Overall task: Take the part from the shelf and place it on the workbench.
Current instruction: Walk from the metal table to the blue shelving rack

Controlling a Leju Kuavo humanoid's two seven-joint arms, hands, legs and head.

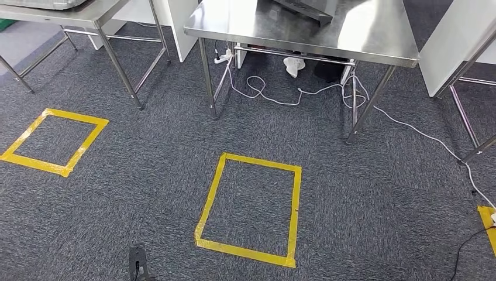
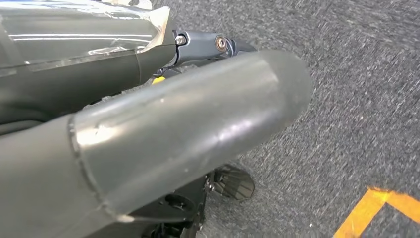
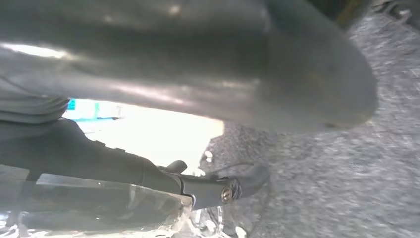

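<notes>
A: Biggest things first. Why do the tables stand where they do?

B: My guess is they are work stations. I count 3 steel tables: the main steel table (image 1: 327, 35) ahead, which may be the workbench, a second table (image 1: 88, 17) off to the left, and the legs of a third table (image 1: 474, 117) at the right edge.

A: And the yellow tape?

B: 2 full squares on the grey carpet (image 1: 146, 193): the near tape square (image 1: 248, 208) just short of the main table, and the left tape square (image 1: 52, 142) well apart from it. Likely standing marks for the robot. A third bit, the yellow tape corner (image 1: 488, 219), shows at the right edge.

A: The cable?

B: 1 white cable (image 1: 304, 91) trails under the table and off right, probably power.

A: The hands?

B: Both arms hang over the carpet. Left hand (image 2: 148, 134) and right hand (image 3: 198, 64) each show a thick thumb; I cannot tell whether the fingers are curled, and I see nothing held.

A: The part?

B: I cannot find it, nor a shelf.
</notes>
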